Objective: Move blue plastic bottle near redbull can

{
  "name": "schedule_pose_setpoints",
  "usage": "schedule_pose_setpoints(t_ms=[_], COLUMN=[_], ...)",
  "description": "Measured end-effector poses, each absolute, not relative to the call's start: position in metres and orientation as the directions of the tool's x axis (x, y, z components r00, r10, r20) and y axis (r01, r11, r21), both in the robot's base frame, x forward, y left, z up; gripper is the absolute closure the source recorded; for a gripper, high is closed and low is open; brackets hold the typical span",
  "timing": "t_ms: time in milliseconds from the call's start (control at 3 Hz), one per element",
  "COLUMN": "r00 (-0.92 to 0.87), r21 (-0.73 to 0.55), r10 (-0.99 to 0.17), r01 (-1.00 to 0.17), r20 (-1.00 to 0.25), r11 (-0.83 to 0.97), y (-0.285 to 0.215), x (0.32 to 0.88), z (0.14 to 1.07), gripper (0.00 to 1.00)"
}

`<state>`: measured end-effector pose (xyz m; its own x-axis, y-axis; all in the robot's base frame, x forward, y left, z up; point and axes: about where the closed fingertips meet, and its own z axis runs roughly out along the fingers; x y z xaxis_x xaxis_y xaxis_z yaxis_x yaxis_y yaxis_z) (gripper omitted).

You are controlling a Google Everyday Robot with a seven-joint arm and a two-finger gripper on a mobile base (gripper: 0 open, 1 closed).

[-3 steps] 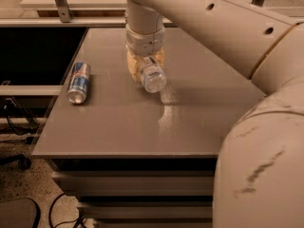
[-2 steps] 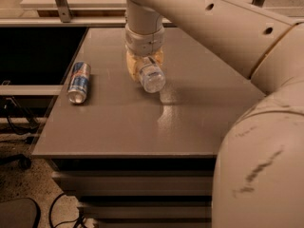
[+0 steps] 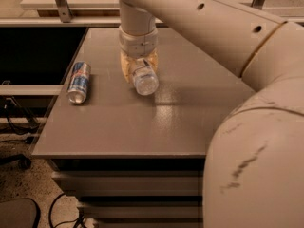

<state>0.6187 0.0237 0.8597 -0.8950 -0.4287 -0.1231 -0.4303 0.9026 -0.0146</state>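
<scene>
The redbull can (image 3: 78, 81) lies on its side near the left edge of the grey table (image 3: 142, 127), its silver end toward me. My gripper (image 3: 137, 66) points down over the table's middle, to the right of the can. It is shut on the blue plastic bottle (image 3: 144, 79), a clear bottle that juts out toward me between the fingers, just above or at the tabletop. A gap of bare table separates the bottle from the can. My arm hides the bottle's far end.
My large beige arm (image 3: 256, 127) fills the right side and covers the table's right part. A dark gap drops off past the table's left edge (image 3: 57, 108). A counter with a metal post (image 3: 61, 4) runs behind the table.
My gripper and the bottle have shifted slightly left, toward the can. The can has not moved.
</scene>
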Motion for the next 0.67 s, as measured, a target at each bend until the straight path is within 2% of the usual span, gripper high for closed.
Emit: schedule_pose_setpoints(t_ms=[667], r00=[-0.947], r21=[0.083], r10=[-0.295], r01=[-0.307], r20=[-0.126], r11=[0.948], y=[0.081], x=[0.601], z=[0.874], gripper=[1.00])
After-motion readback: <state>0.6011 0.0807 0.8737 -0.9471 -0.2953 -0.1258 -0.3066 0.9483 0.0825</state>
